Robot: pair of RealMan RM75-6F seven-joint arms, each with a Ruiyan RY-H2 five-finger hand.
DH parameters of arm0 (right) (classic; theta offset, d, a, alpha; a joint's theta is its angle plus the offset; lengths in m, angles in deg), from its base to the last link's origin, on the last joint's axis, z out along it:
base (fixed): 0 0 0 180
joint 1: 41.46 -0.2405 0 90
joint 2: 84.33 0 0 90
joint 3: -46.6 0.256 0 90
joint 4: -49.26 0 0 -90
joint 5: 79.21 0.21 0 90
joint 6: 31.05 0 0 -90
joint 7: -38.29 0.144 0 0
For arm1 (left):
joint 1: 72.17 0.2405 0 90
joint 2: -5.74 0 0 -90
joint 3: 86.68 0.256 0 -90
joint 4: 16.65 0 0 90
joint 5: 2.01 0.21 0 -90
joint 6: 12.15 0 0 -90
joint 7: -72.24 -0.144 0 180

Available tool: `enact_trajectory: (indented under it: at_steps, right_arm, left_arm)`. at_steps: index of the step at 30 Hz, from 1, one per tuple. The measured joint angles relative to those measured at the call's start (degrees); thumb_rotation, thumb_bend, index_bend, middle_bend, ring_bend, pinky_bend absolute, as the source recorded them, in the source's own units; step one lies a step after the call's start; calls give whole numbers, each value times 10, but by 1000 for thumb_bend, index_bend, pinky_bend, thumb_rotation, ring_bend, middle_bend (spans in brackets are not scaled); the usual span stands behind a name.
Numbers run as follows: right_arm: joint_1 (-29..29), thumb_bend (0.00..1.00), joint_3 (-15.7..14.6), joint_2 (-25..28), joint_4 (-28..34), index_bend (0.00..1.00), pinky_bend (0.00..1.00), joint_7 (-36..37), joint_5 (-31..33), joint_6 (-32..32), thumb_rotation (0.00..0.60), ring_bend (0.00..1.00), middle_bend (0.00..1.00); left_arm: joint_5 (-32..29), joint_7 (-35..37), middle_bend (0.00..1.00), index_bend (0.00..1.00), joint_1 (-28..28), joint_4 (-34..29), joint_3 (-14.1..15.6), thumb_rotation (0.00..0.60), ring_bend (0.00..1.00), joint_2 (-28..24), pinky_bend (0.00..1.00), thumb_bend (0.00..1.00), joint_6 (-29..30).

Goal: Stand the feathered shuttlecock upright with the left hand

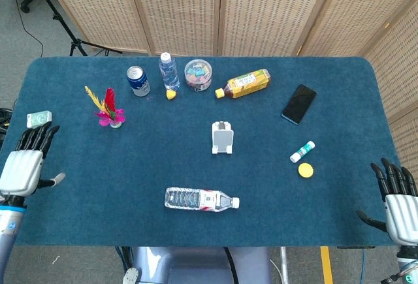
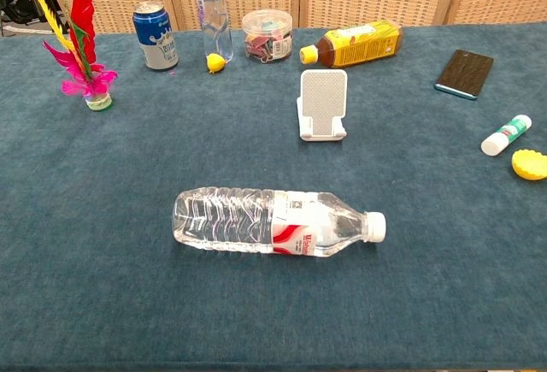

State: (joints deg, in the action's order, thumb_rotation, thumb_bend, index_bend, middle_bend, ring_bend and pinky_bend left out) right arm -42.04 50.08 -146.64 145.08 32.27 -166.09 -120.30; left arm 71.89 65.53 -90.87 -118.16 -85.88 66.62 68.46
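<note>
My left hand (image 1: 23, 166): fingers apart, holding nothing, at the near left edge of the table (image 1: 130, 166). My right hand (image 1: 400, 205): likewise spread and unladen, at the near right corner. Feathered shuttlecock (image 1: 108, 109): up-table and to the right of my left hand, well apart from it, standing on its green base, plumes up, slightly tilted. Judged very light, easily toppled; feathers soft and crushable. Best hold: the stiff base, low.
</note>
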Motion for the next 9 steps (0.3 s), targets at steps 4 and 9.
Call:
enact_trajectory:
  at_steps: [4, 9]
  right_arm:
    - [1, 0, 1, 0, 0, 0, 0, -1, -1, -3, 600, 0, 0]
    - [2, 0, 0, 0, 0, 0, 0, -2, 0, -4, 600, 0, 0]
  left_arm:
    - [12, 16, 0, 47, 29, 9, 24, 600, 0, 4, 0, 140, 1]
    - [27, 30, 0, 47, 53, 28, 30, 600, 0, 17, 0, 141, 12]
